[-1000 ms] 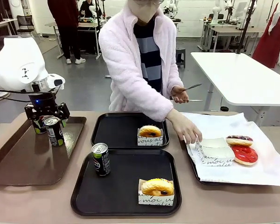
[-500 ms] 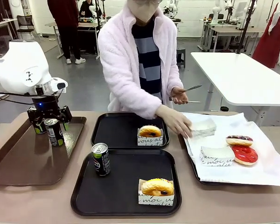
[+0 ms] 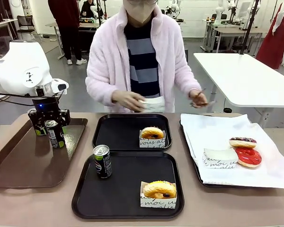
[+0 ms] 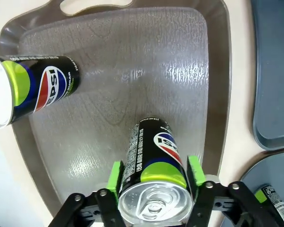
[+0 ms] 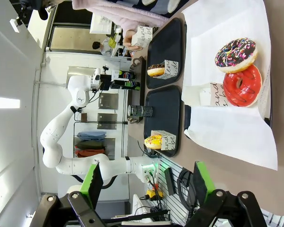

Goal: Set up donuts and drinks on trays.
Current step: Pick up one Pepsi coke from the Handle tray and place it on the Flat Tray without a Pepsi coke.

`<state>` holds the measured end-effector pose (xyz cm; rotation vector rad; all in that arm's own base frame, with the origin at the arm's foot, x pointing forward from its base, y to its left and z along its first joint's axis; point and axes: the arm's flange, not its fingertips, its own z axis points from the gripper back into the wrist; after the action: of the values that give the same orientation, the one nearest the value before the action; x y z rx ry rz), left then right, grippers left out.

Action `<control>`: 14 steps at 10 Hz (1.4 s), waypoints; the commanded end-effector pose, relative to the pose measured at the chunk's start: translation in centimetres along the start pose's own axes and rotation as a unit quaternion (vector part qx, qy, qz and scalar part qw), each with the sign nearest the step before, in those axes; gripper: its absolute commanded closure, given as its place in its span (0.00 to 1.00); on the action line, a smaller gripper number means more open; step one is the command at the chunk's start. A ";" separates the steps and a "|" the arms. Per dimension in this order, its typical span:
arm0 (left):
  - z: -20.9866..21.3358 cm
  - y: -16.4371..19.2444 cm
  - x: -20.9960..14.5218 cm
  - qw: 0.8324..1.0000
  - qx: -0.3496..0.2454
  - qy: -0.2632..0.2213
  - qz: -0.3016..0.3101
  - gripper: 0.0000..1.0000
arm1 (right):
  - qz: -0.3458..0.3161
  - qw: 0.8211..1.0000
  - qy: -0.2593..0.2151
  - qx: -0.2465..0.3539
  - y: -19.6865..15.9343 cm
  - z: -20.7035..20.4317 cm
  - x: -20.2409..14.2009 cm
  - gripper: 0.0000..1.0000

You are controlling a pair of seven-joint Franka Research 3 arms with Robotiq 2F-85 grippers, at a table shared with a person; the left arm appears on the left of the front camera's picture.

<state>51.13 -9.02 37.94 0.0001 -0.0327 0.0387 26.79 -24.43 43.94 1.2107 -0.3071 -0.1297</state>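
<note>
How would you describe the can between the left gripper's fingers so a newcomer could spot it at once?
Find the brown handled tray at the left end of the table, where two cans stand. It is the can nearer the black trays, between the green pads of the left gripper; the other can stands free.

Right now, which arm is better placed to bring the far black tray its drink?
Left: the left end effector grips a can on the brown tray; the right end effector hangs open.
</note>
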 end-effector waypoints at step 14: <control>15.1 -2.9 -8.6 1.000 -0.009 -0.011 0.026 1.00 | 0.003 1.000 -0.002 0.007 -0.1 0.0 0.0 0.00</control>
<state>41.97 -12.55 53.35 -0.0106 -0.0565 0.0687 26.80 -24.41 43.94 1.2109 -0.3062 -0.1294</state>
